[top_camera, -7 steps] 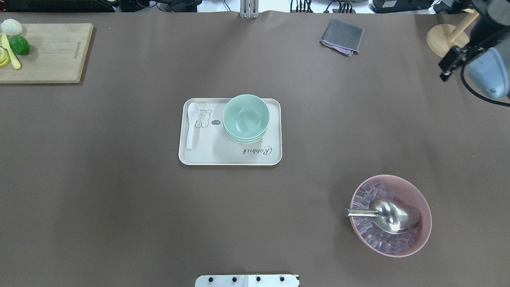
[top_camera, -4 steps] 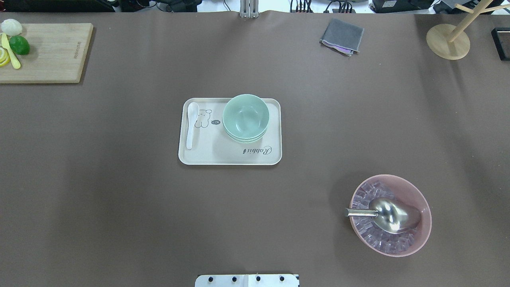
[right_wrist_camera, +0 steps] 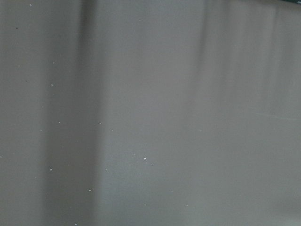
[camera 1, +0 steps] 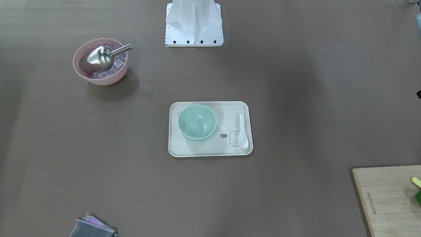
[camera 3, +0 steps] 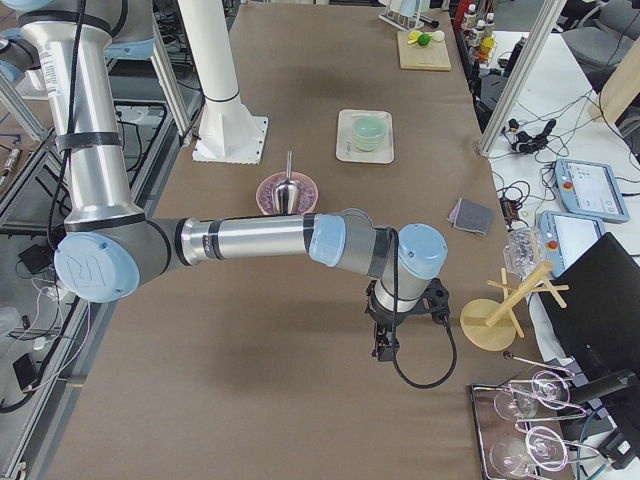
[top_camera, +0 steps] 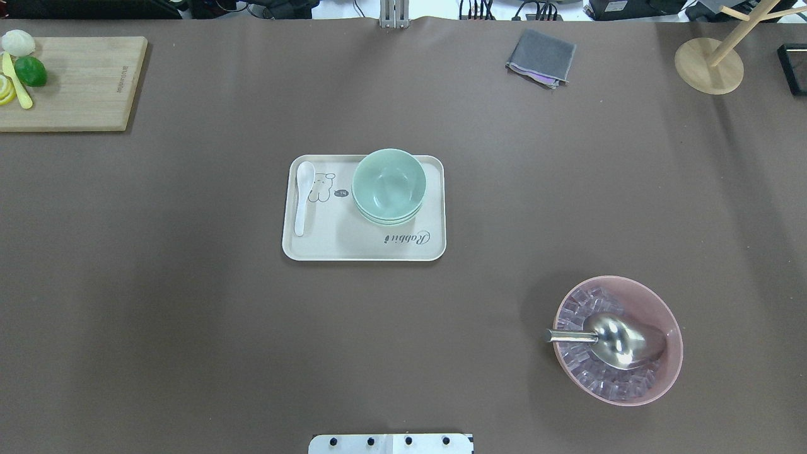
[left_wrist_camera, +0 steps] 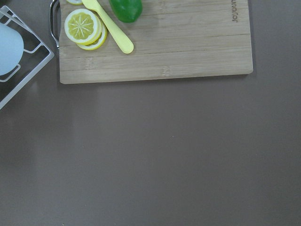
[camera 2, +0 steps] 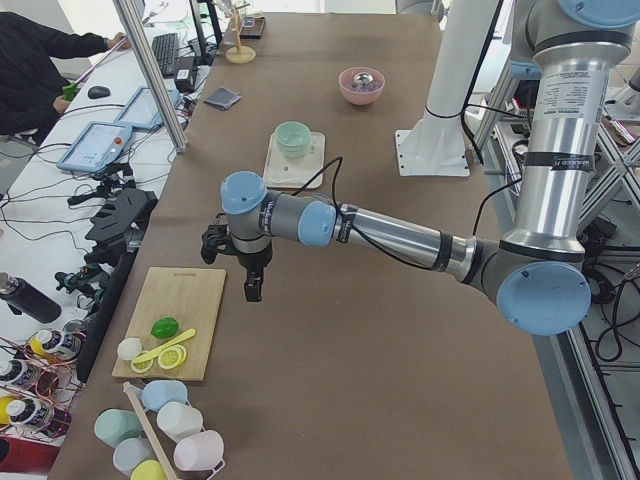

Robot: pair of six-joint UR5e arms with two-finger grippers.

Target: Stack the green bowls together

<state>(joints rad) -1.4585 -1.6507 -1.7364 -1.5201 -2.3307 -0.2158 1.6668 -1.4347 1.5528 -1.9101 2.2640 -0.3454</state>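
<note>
The green bowls [top_camera: 389, 186] sit nested in one stack on the right half of a beige tray [top_camera: 353, 249] at the table's middle. The stack also shows in the front view [camera 1: 197, 123], the left view [camera 2: 293, 137] and the right view [camera 3: 369, 131]. My left gripper [camera 2: 250, 288] hangs over the table beside the cutting board, far from the tray; I cannot tell if it is open. My right gripper [camera 3: 383, 348] hangs over the table's right end near a wooden stand; I cannot tell its state. Neither wrist view shows fingers or bowls.
A white spoon [top_camera: 304, 197] lies on the tray's left side. A pink bowl [top_camera: 668, 315] with ice and a metal scoop stands front right. A cutting board [top_camera: 82, 85] with lime and lemon is far left, a grey cloth [top_camera: 541, 58] and wooden stand [top_camera: 708, 65] far right.
My right arm, at the overhead view's top right corner one second ago, has moved out of that view. The bowls and tray have not moved.
</note>
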